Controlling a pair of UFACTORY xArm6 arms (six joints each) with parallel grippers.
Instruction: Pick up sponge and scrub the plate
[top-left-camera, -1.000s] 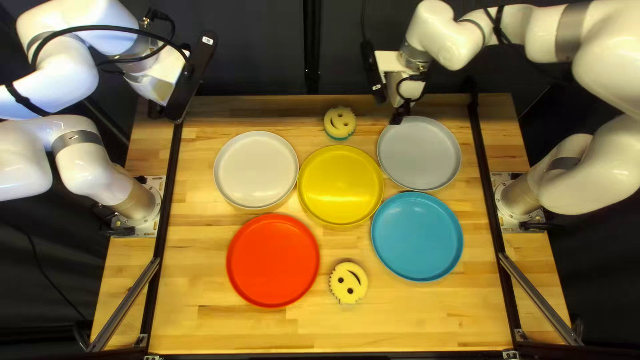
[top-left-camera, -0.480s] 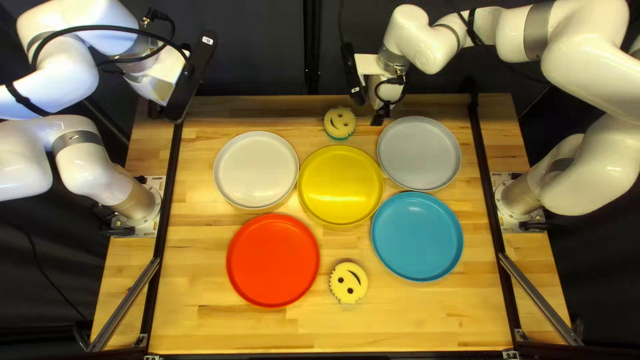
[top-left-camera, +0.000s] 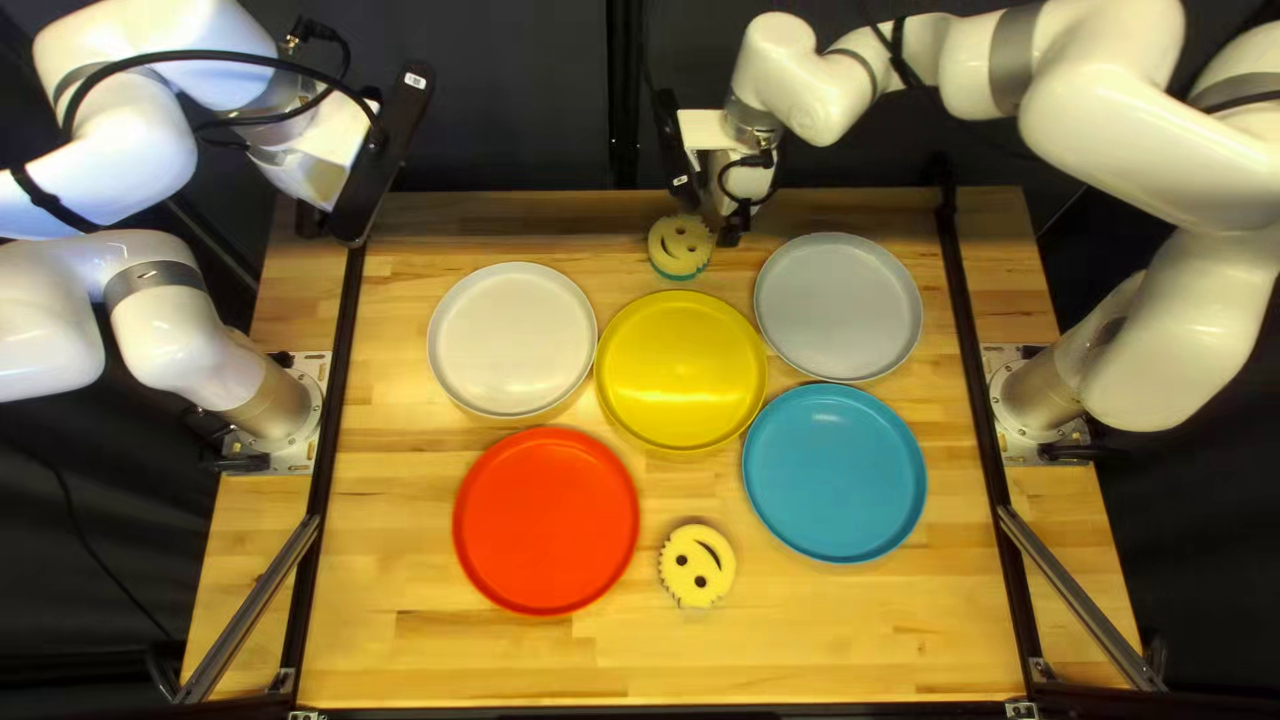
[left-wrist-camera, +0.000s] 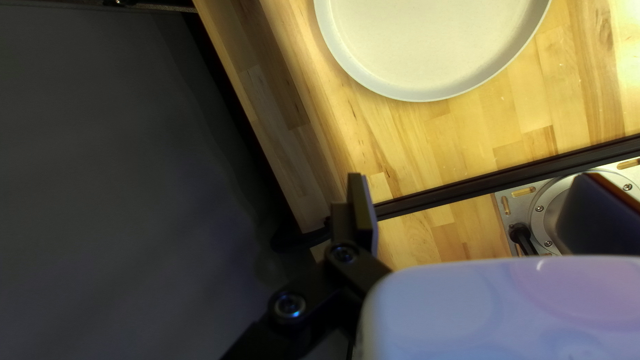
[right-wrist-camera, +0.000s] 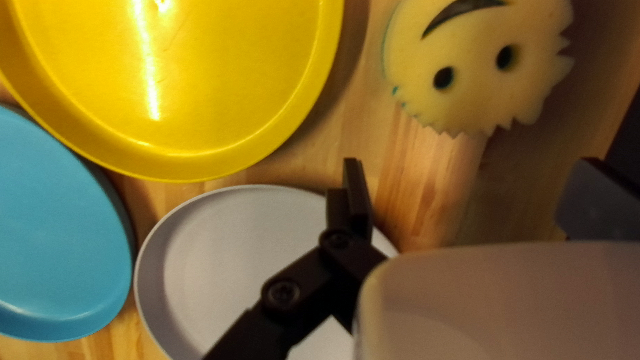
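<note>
Near the far edge of the wooden surface [top-left-camera: 467, 660], the far sponge [top-left-camera: 680, 248] lies beyond the yellow plate [top-left-camera: 682, 372], just beside its rim. The right hand [top-left-camera: 710, 216] hovers next to this sponge, its fingers spread; in the right wrist view the sponge sits ahead of them. The near sponge [top-left-camera: 696, 564] lies between the red plate [top-left-camera: 547, 522] and the blue plate [top-left-camera: 834, 472], toward the near edge.

Five round, low-rimmed plates crowd the middle. The yellow one has the white plate [top-left-camera: 512, 339] close on one side and the grey plate [top-left-camera: 839, 307] close on the other. The grey plate partly lies under the right hand in its wrist view.

Both sponges are round, yellow and porous-looking, with a smile, two round eyes and a jagged stretch of edge; the far one shows a teal underside. Yellow has a glossy streak across it, while white and grey look duller. The surface is made of light and darker wood strips.

Over the far left corner, well apart from both sponges, the left hand [top-left-camera: 311, 220] is spread too. Black rails [top-left-camera: 324, 454] run along both sides, and a dark curtain [top-left-camera: 534, 107] hangs behind.
</note>
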